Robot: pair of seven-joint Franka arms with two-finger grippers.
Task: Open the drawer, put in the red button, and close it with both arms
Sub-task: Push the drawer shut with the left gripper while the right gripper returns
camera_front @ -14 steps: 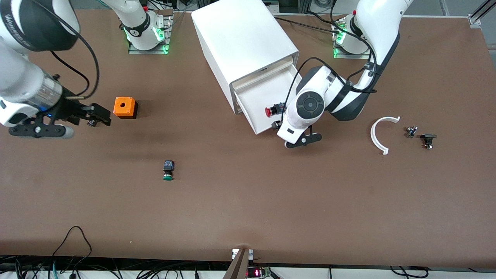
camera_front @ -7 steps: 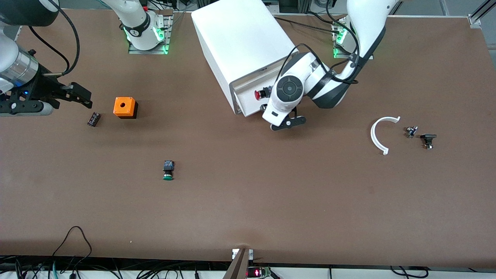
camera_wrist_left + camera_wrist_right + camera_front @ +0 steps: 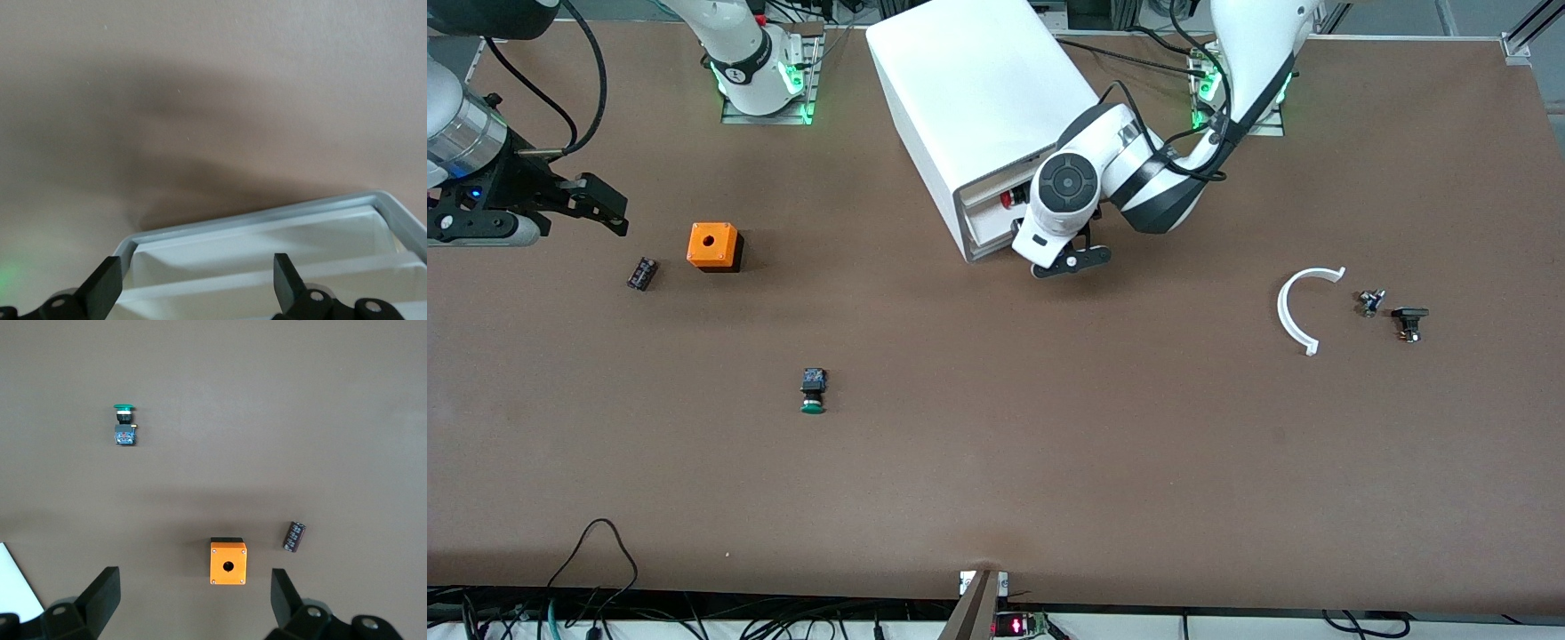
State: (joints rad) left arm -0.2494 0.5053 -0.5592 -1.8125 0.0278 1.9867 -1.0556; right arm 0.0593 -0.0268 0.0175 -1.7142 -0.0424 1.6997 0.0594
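The white cabinet (image 3: 978, 89) stands between the arm bases. Its top drawer (image 3: 989, 222) is pushed almost fully in, with only a narrow gap left. The red button (image 3: 1009, 197) lies in that gap, partly hidden by the left arm's hand (image 3: 1063, 191), which is at the drawer's front. My left gripper (image 3: 193, 297) is open and empty, its fingers spread over the white cabinet front (image 3: 267, 227). My right gripper (image 3: 609, 209) is open and empty in the air at the right arm's end of the table; it also shows in the right wrist view (image 3: 193, 607).
An orange box (image 3: 713, 246) and a small black capacitor (image 3: 641, 272) lie by the right gripper. A green-capped button (image 3: 813, 391) lies nearer the front camera. A white curved piece (image 3: 1303, 307) and two small dark parts (image 3: 1408, 322) lie toward the left arm's end.
The left arm's hand has pushed the drawer, with the red button in it, from well out to almost shut. The right gripper has drawn away from the orange box.
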